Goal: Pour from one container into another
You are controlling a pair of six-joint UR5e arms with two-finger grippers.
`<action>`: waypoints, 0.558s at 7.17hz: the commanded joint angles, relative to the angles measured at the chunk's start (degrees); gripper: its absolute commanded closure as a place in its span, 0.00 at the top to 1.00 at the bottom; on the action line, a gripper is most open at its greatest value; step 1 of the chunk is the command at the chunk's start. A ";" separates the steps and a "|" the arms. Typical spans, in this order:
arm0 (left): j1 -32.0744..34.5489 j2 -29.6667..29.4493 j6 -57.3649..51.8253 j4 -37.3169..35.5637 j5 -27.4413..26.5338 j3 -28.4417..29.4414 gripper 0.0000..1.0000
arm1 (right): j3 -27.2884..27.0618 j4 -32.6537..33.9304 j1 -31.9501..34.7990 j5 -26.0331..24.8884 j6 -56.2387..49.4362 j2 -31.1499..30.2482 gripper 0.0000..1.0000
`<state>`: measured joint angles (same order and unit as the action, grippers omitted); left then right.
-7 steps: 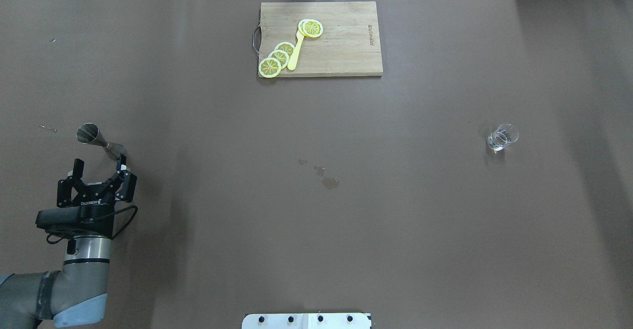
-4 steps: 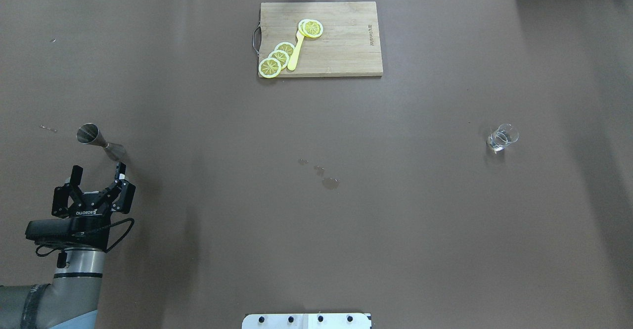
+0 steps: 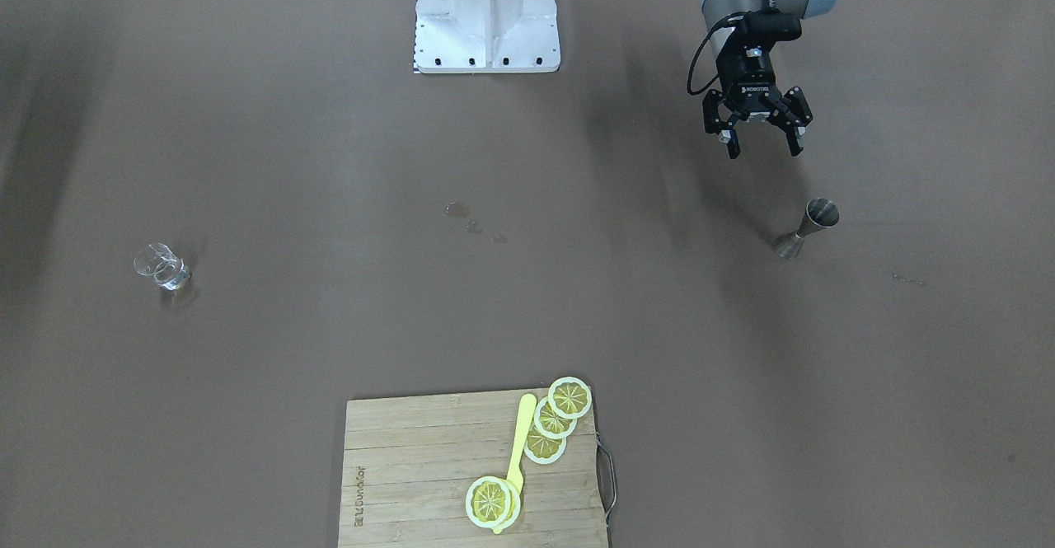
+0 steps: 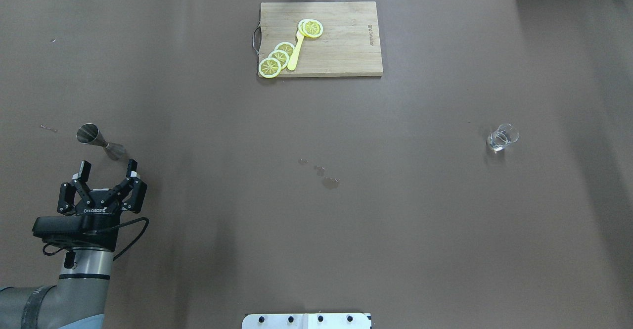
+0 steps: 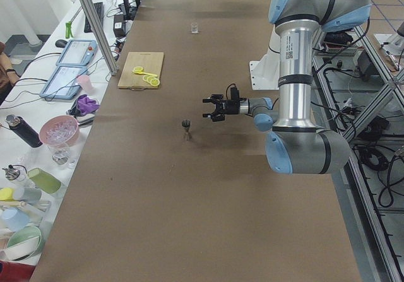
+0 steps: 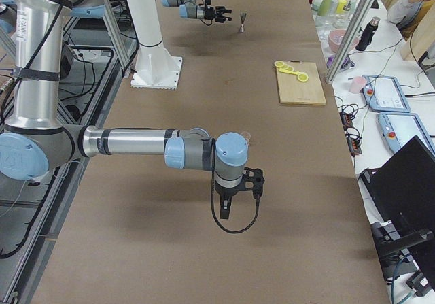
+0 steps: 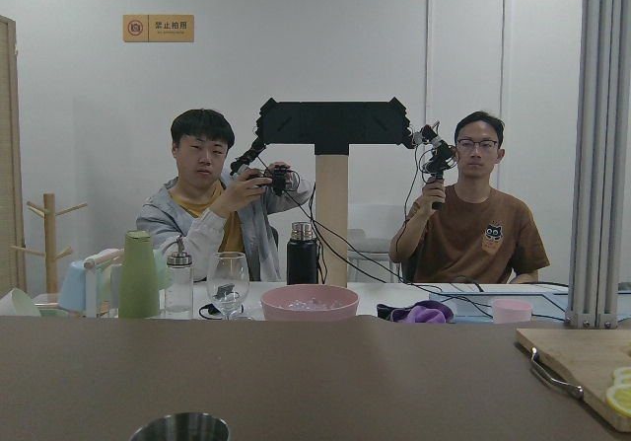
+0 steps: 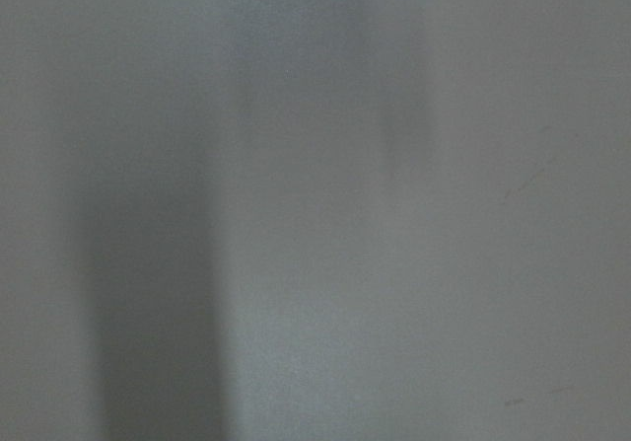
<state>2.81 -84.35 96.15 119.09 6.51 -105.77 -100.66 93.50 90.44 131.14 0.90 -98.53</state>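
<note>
Brown tabletop beneath wide-apart left gripper near steel jigger; right gripper also wide open.

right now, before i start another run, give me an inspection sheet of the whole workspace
Surface: brown table cover; small wet spots near the middle.
Job's things: metal jigger upright, ungripped; small glass, apparently holding clear liquid, far across the table from it.
Clutter: cutting board with lemon slices and a yellow utensil.
Hands: left hand open, just short of the jigger, holding nothing; right hand above bare table, open.
Cables: black cable looped at the left wrist; another loop at the right wrist.
Surroundings: two operators with controllers; side table with bowls and bottles.
</note>
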 commanded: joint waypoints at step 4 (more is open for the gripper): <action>7.81 -10.54 -44.96 31.11 17.45 0.39 0.99 | 0.37 -0.42 0.00 -0.18 -0.81 1.48 1.00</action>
<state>8.22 -92.01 57.83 146.60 20.21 -105.40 -100.45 93.10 90.44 131.09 0.20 -97.98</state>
